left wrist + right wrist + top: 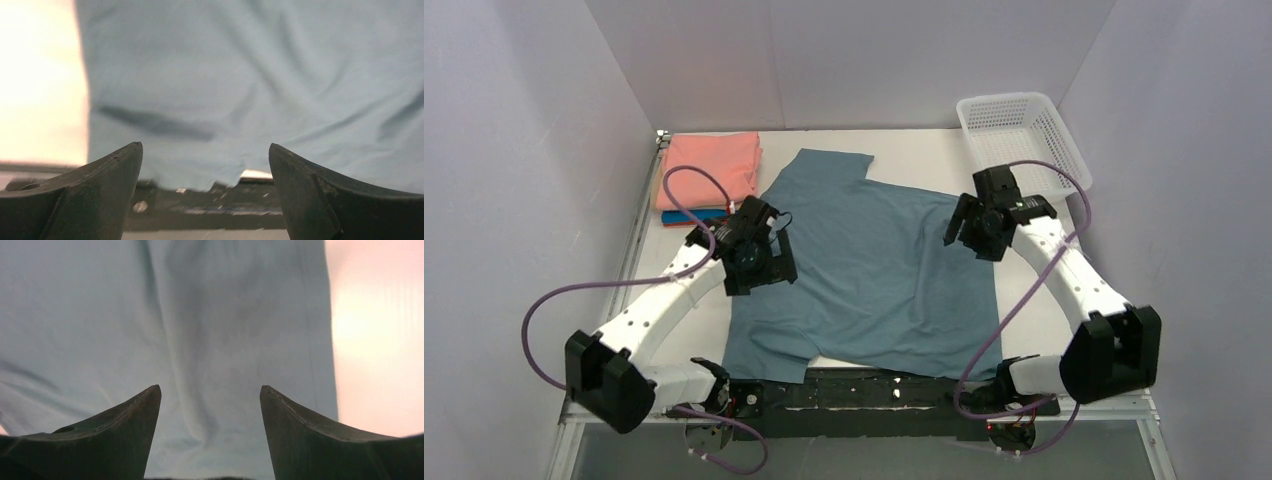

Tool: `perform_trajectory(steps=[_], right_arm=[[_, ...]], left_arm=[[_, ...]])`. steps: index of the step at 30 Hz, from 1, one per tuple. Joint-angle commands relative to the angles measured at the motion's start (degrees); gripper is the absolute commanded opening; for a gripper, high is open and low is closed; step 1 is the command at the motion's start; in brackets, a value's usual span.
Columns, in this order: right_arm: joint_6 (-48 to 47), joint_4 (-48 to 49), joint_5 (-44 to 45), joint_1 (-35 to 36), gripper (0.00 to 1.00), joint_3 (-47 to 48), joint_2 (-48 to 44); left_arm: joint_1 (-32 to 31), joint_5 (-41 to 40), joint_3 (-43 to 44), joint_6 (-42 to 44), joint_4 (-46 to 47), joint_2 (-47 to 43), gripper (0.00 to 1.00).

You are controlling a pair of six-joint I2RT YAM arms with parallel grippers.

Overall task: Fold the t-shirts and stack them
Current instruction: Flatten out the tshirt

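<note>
A large dusty blue-grey t-shirt (874, 270) lies spread and wrinkled over the middle of the table; it fills the left wrist view (250, 75) and the right wrist view (150, 315). A salmon-pink folded shirt (709, 168) tops a stack at the back left, with orange and bright blue edges (692, 216) showing under it. My left gripper (759, 265) is open and empty above the shirt's left edge (206, 150). My right gripper (969, 232) is open and empty above the shirt's right side (210, 390).
A white mesh basket (1021, 135) stands at the back right corner. White walls close in the table on three sides. A black strip (874, 390) runs along the near edge between the arm bases. Purple cables loop off both arms.
</note>
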Motion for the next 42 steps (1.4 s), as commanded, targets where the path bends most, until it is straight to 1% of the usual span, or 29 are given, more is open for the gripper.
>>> perform_trajectory(steps=[1, 2, 4, 6, 9, 10, 11, 13, 16, 19, 22, 26, 28, 31, 36, 39, 42], right_arm=[[-5.0, 13.0, -0.1, -0.3, 0.8, 9.7, 11.3], [-5.7, 13.0, 0.8, -0.3, 0.8, 12.2, 14.5], [-7.4, 11.4, 0.6, -0.3, 0.8, 18.3, 21.5], [-8.3, 8.4, -2.1, -0.3, 0.8, 25.5, 29.1], [-9.0, 7.9, -6.8, -0.2, 0.79, 32.9, 38.3], [-9.0, 7.3, -8.1, -0.3, 0.78, 35.4, 41.1], [-9.0, 5.5, -10.1, -0.3, 0.78, 38.6, 44.7], [-9.0, 2.9, -11.8, -0.2, 0.78, 43.5, 48.7], [-8.4, 3.1, -11.9, -0.2, 0.78, 47.1, 52.7], [-6.9, 0.9, -12.6, -0.2, 0.78, 50.5, 56.7], [-5.1, -0.5, -13.5, -0.2, 0.78, 54.3, 60.8], [-5.3, -3.1, -14.7, -0.2, 0.77, 64.5, 67.5], [-5.3, -1.8, -15.6, -0.3, 0.77, 67.6, 69.9], [-5.2, -0.2, -19.6, -0.7, 0.77, 72.5, 73.4], [-4.1, 6.7, -24.4, -1.9, 0.77, 75.0, 76.9], [-4.0, 8.5, -24.7, -3.1, 0.77, 77.3, 78.6], [-4.2, 9.5, -24.3, -4.3, 0.78, 80.1, 80.1]], left_arm=[[1.2, 4.9, 7.0, 4.7, 7.3, 11.6, 1.0], [1.7, 5.7, 8.3, 5.1, 9.2, 14.6, 0.99], [3.2, 6.9, 12.5, 5.0, 9.3, 21.6, 0.99], [5.1, 11.2, 16.2, 5.4, 10.2, 28.2, 1.0], [8.2, 13.7, 20.5, 6.1, 13.6, 37.7, 1.0], [9.1, 14.1, 23.0, 6.1, 12.8, 39.7, 1.0], [9.8, 15.3, 25.7, 6.6, 12.0, 43.6, 1.0], [11.1, 15.8, 30.3, 6.8, 10.6, 48.0, 0.99], [12.5, 16.1, 33.4, 6.8, 10.4, 52.6, 0.99], [14.2, 16.3, 36.2, 6.8, 8.5, 55.9, 1.0], [15.9, 18.1, 37.2, 5.9, 8.4, 57.5, 0.99], [17.1, 19.8, 36.4, 5.1, 8.6, 57.9, 0.99], [17.1, 20.2, 35.3, 5.1, 8.8, 57.1, 1.0], [17.2, 18.8, 32.9, 5.7, 8.9, 54.8, 1.0], [17.2, 17.2, 30.1, 6.4, 7.2, 52.0, 0.99], [17.3, 19.4, 26.7, 4.7, 7.7, 50.9, 1.0], [17.1, 21.3, 19.5, 0.6, 11.0, 48.2, 0.99]])
